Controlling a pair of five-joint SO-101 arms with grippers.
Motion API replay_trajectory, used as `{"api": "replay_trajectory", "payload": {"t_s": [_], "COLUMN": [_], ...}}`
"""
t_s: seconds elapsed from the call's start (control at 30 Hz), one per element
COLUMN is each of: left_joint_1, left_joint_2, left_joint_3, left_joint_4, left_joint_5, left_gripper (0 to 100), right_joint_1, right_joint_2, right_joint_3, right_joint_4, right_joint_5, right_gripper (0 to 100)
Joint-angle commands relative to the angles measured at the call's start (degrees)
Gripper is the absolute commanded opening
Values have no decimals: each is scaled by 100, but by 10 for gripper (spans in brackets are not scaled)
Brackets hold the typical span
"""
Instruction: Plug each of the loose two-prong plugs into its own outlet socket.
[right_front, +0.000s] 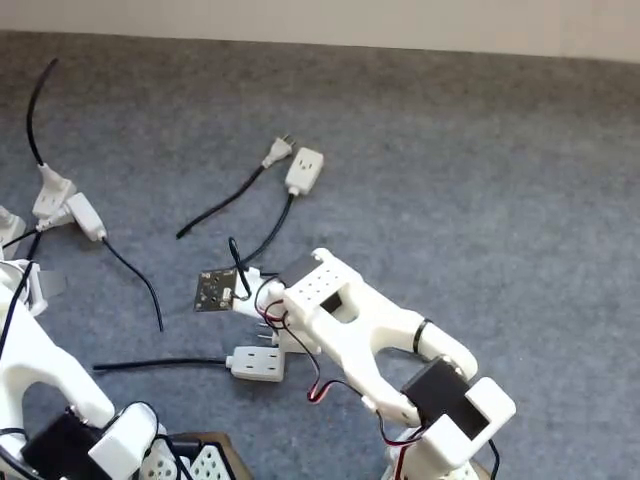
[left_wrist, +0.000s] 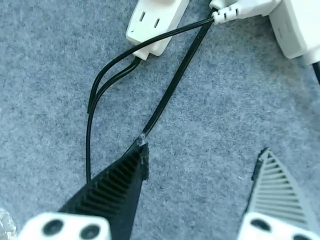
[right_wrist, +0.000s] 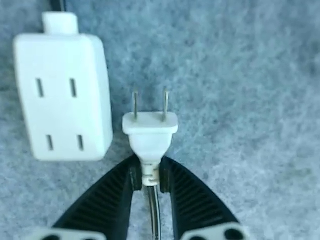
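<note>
Holds one two-prong plug (right_wrist: 150, 131) by its neck in the right claw (right_wrist: 150, 165), clenched on the strain relief just behind the white body. Places that plug just beside the near socket (right_front: 256, 363), prongs bare and running alongside its slotted face rather than into any slot; counts, then, as gripped but not yet seated. Shows a second plug (right_front: 278, 152) well beyond the near socket on the grey worktop (right_front: 480, 150), lying loose close to its own far socket (right_front: 304, 171), prongs out and untouched. Shows a third group well off to the side of the near socket, by the left arm: a side socket (left_wrist: 155, 22) with empty slots and, near it, a third plug (left_wrist: 240, 7) butted against a white block (left_wrist: 300, 25); cannot tell whether that one is pushed fully home. Hangs the left claw (left_wrist: 202, 150) over that group, released and spread wide, one tip above a black cord (left_wrist: 172, 87), grasping nothing. Reads, as a judgement, as an early stage: no plug clearly seated, one in hand and needing to be turned to face the near socket's slots, at least one more left to pick up afterwards.
</note>
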Motion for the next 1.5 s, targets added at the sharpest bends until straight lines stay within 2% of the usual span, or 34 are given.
{"api": "replay_trajectory", "payload": {"t_s": [0.0, 0.1, 0.2, 0.3, 0.43, 0.57, 0.67, 0.87, 1.03, 1.2, 1.33, 1.47], "left_joint_1": [4, 189, 435, 910, 1771, 2721, 3160, 3389, 4435, 5165, 5156, 5156], "left_joint_2": [-48, -66, -251, -664, -1244, -1798, -2281, -3222, -4057, -4743, -5042, -5156], "left_joint_3": [-66, -84, -119, -391, -892, -1235, -1349, -1323, -936, 347, 1332, 1868], "left_joint_4": [-53, -44, 211, 1292, 2673, 3543, 3842, 3833, 3815, 2892, 2013, 1626], "left_joint_5": [-44, -44, -114, -440, -484, -484, -484, -44, 413, 1002, 1064, 1081], "left_gripper": [335, 334, 334, 334, 337, 338, 340, 404, 411, 409, 408, 407], "right_joint_1": [-4, 13, 13, 92, 224, 13, -198, -312, -637, -752, -760, -760], "right_joint_2": [277, 31, -699, -1754, -3143, -4268, -4787, -5051, -5042, -5059, -5112, -5305], "right_joint_3": [180, 145, 127, 154, 479, 1525, 2176, 2325, 2651, 2695, 2659, 2651], "right_joint_4": [163, 198, 479, 611, 356, -541, -945, -1402, -1974, -1938, -1525, -1376], "right_joint_5": [-53, -703, -1011, -1503, -2444, -2725, -2998, -3209, -3297, -3314, -3332, -3332], "right_gripper": [5, 5, 5, 5, 5, 5, 5, 5, 5, 5, 5, 5]}}
